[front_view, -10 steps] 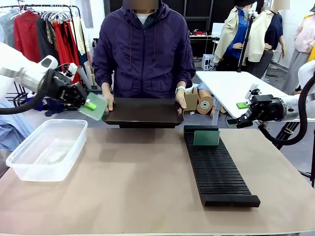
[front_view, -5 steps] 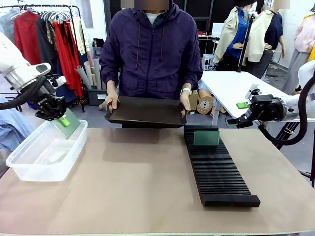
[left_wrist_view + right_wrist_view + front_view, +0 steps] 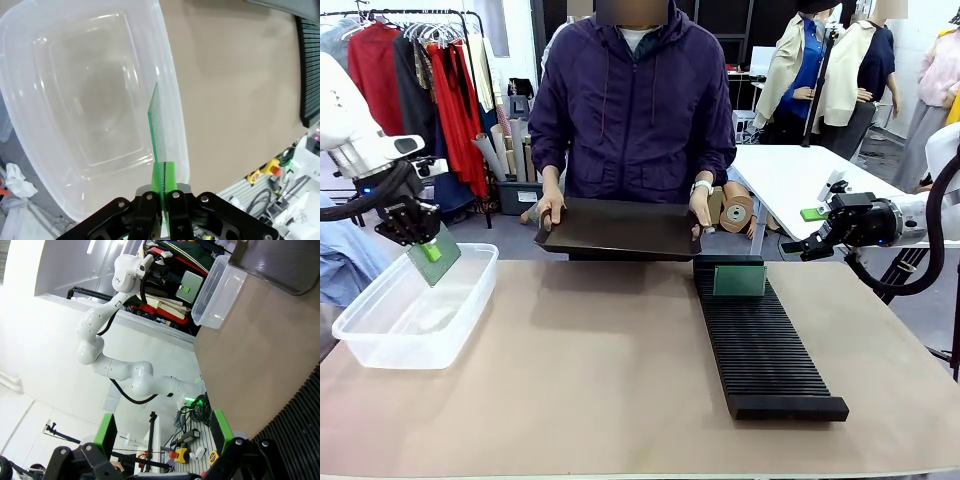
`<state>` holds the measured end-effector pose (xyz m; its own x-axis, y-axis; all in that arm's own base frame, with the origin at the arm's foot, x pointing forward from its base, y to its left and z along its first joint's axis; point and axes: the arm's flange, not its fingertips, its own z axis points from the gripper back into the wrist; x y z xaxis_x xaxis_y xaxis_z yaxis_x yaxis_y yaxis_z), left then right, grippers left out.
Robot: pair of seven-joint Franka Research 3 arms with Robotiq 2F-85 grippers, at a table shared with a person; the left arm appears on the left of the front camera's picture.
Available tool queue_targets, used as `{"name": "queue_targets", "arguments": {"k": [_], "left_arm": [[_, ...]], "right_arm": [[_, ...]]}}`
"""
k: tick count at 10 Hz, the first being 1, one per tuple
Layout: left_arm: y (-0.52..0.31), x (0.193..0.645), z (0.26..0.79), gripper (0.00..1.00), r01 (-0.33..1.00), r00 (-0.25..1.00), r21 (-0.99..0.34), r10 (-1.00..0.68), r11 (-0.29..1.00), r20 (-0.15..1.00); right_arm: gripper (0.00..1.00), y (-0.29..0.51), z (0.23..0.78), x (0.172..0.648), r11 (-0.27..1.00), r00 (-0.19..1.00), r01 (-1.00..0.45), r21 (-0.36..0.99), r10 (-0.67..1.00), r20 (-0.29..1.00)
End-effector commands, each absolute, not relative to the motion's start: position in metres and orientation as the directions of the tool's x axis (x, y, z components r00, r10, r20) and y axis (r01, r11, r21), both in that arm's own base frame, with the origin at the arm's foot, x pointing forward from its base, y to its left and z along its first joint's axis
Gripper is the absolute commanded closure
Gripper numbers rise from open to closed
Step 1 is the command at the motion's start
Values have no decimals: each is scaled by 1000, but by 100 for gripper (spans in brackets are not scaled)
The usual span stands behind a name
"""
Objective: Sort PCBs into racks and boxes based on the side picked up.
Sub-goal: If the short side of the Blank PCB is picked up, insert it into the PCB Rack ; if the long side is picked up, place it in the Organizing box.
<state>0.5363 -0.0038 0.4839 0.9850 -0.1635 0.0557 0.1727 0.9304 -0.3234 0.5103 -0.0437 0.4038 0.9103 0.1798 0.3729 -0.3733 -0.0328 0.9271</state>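
pcb (image 3: 158,131) clamped between left jaws

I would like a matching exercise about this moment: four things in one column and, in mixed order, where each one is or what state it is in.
Things:
1. left gripper
2. right gripper
3. dark tray
4. PCB in the rack

Places or states:
a. standing upright at the far end of the black rack
b. open, holding nothing
c. held in the person's hands
d. shut on a PCB above the clear tub

Pairs: 1-d, 2-b, 3-c, 4-a

Rack far end visible; right claw (image 3: 817,238) fingertips distinct.
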Motion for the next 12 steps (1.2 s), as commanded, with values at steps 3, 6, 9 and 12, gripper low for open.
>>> {"name": "queue_targets", "arguments": {"k": [3, 6, 9, 12], "left_arm": [[-7, 549, 450, 100, 144, 990, -307, -140, 941, 34], [-6, 565, 417, 100, 177, 984, -320, -156, 931, 90], [-7, 573, 394, 100, 185, 982, -314, -160, 931, 104], [-3, 578, 372, 100, 187, 982, -330, -162, 925, 101]], "right_arm": [[0, -44, 405, 511, -26, 902, -393, 919, 180, 391], [0, -44, 405, 511, -26, 902, -393, 919, 180, 391], [0, -44, 405, 511, -26, 902, -393, 919, 180, 391], [0, -44, 405, 511, -26, 902, -393, 919, 180, 391]]}}
